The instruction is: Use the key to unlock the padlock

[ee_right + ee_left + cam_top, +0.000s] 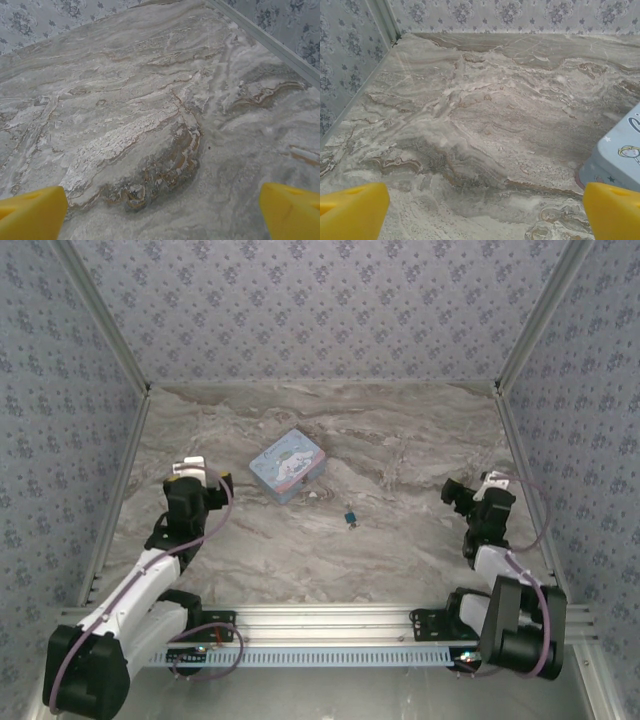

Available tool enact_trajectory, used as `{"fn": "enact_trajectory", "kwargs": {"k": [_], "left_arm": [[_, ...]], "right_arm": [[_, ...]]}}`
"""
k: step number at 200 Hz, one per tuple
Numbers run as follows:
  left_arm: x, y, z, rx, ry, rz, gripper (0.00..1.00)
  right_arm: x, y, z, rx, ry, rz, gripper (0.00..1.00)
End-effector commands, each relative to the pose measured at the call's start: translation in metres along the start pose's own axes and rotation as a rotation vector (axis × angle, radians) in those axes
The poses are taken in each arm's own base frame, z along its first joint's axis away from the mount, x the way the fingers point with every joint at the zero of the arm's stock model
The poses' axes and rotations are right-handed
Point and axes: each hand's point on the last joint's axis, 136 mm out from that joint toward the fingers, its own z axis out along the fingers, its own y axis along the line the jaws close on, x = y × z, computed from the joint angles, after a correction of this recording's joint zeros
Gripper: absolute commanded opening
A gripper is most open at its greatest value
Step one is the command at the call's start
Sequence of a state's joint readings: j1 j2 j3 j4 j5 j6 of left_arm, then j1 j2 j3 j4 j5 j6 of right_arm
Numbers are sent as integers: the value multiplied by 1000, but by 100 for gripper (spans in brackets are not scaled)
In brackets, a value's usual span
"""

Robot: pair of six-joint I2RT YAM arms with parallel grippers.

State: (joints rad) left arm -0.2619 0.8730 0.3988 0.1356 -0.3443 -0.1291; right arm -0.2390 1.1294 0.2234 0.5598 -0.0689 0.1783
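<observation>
Tiny teal-blue padlock (351, 517) lying on the marbled grey desk (400, 440), between both arms, well apart from left gripper (482, 215) and right gripper (162, 212), both gaping wide, holding nothing.

Even, diffuse light, moderately bright; table (400, 530) uniformly lit around the tin (289, 465). Left wrist view: soft, faint shadow on the marble just left of tin. Top view coarse; fine detail near tin soft.
</observation>
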Motion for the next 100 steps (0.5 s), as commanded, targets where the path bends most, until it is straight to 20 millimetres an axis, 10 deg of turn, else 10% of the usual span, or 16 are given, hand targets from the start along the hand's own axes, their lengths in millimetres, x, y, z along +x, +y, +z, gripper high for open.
{"fn": "enact_trajectory", "kwargs": {"k": [1, 56, 100], "left_arm": [[-25, -4, 0, 19, -68, -3, 99], [-23, -2, 2, 12, -52, 2, 99], [-22, 1, 0, 6, -43, -7, 99]], "right_arm": [[-21, 23, 10, -84, -88, -80, 100], [-7, 74, 31, -197, -91, -312, 100], [4, 74, 42, -192, -81, -317, 100]]}}
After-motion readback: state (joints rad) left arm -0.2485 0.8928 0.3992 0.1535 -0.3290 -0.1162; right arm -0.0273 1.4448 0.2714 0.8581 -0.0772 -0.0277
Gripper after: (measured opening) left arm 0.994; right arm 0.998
